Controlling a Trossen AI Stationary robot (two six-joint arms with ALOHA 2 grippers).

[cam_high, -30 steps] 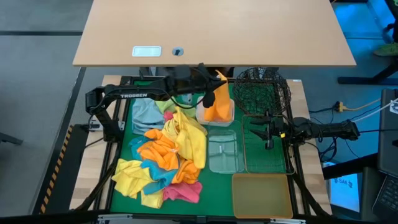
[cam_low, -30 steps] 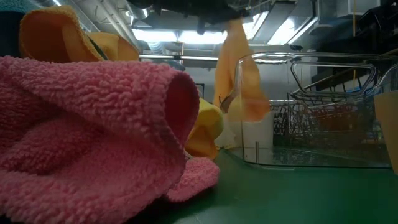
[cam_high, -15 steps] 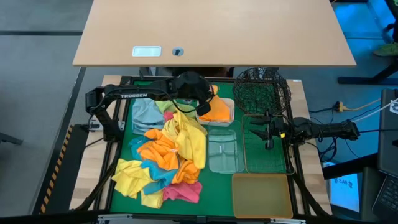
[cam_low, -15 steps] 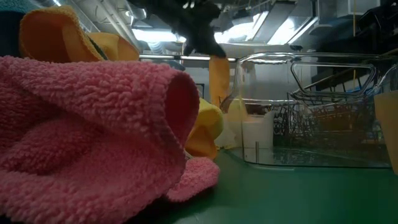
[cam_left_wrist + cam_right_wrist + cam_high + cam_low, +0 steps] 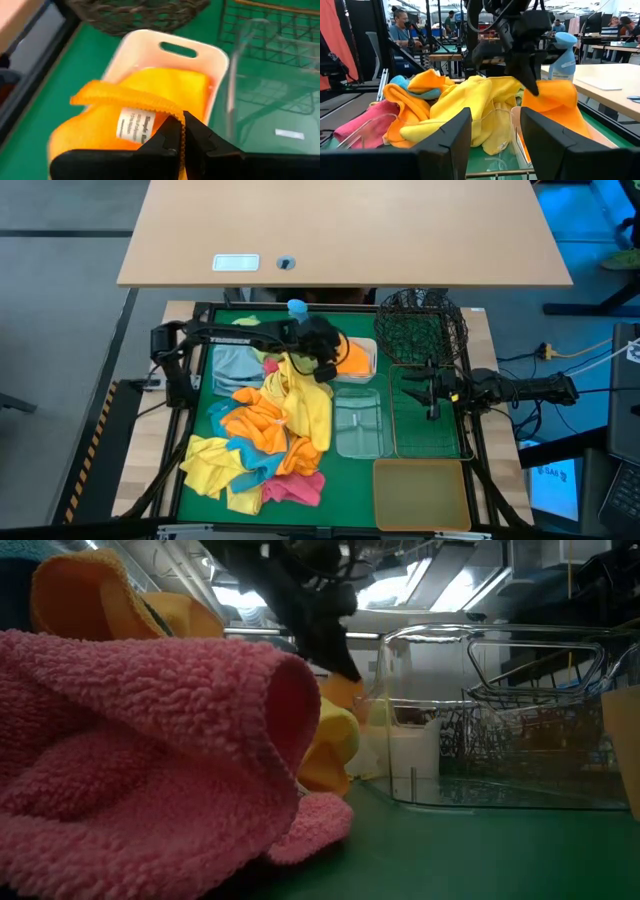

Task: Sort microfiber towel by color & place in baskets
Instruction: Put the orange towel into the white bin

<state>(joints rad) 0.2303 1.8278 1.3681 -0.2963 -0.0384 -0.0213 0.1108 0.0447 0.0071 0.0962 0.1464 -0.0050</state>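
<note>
Left gripper [image 5: 181, 131] pinching the orange towel [image 5: 150, 102] at the white tub [image 5: 170, 47].
Towel is draping half inside the tub, half over its near rim. Right gripper [image 5: 432, 392], fingers spread, is hanging over the wire basket [image 5: 428, 442].

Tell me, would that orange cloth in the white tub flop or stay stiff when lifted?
Probably floppy: the orange cloth folds and sags over the white tub rim. Likely light, since the left hand pinches only one edge. Its looped pile looks grippy, not slippery.
</note>
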